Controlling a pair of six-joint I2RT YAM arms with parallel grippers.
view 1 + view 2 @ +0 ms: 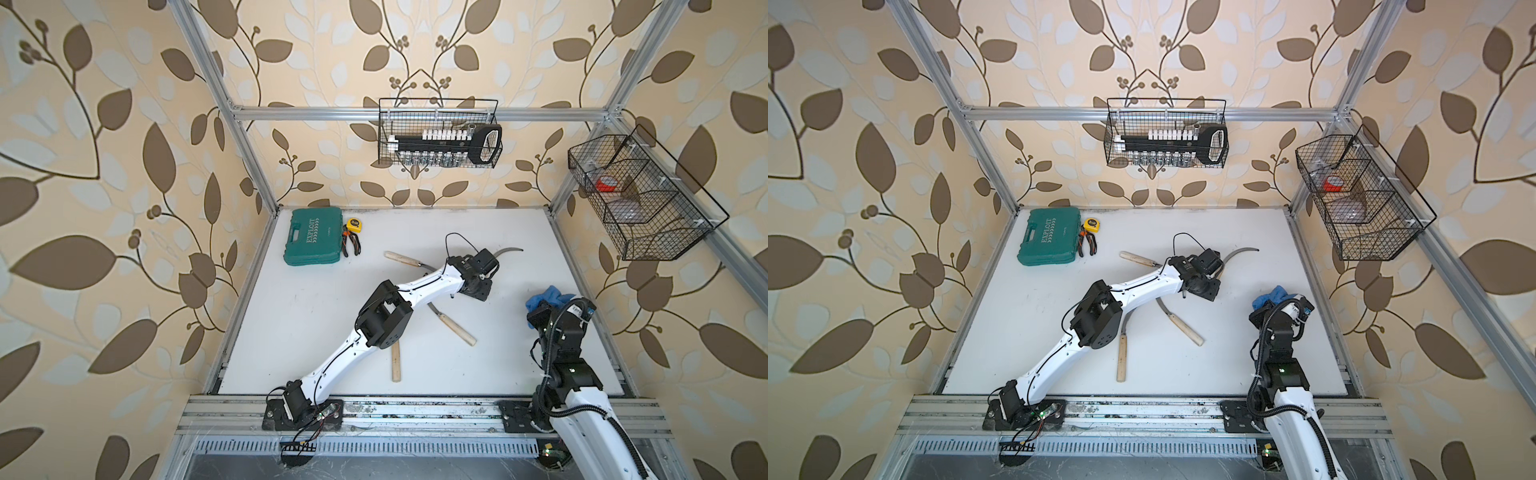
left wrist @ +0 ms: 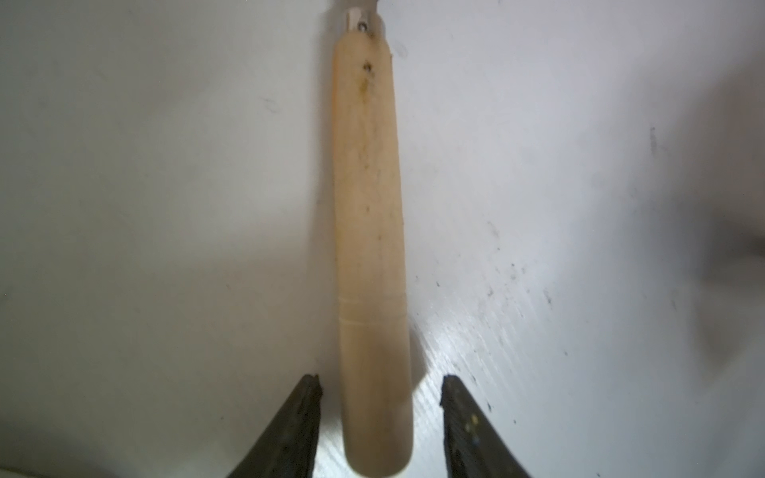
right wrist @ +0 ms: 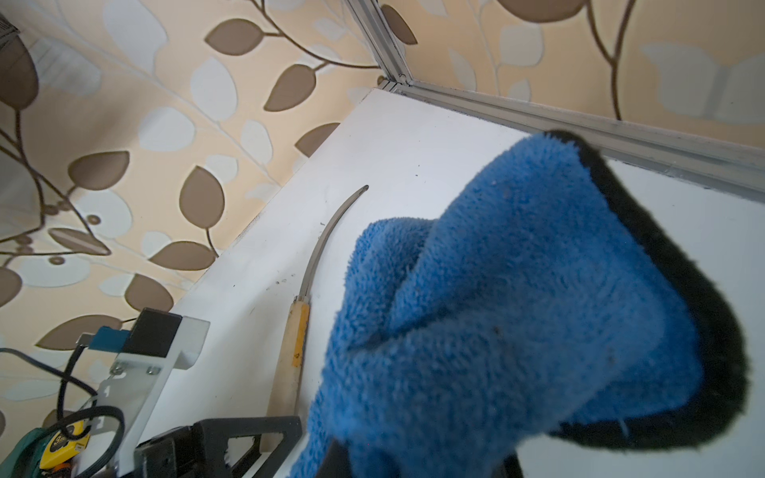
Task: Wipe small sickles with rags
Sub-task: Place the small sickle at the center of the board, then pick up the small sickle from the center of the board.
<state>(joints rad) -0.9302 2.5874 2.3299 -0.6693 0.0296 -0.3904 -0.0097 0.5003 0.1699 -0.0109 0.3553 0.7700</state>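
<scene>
The sickle [image 2: 372,248] is lying flat on the white table [image 2: 165,207], its handle between the parted, non-touching jaws of the left gripper [image 2: 381,380], which is opening around it. The right gripper [image 1: 1264,311] is clamping the bunched blue rag [image 3: 517,310] nearby, ready for the blade.

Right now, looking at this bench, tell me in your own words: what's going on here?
The left gripper stands open astride the wooden handle of one sickle lying on the white table, not gripping it. The right gripper holds the blue rag bunched up, clear of that sickle's blade. Three other sickles lie on the table nearby.
</scene>
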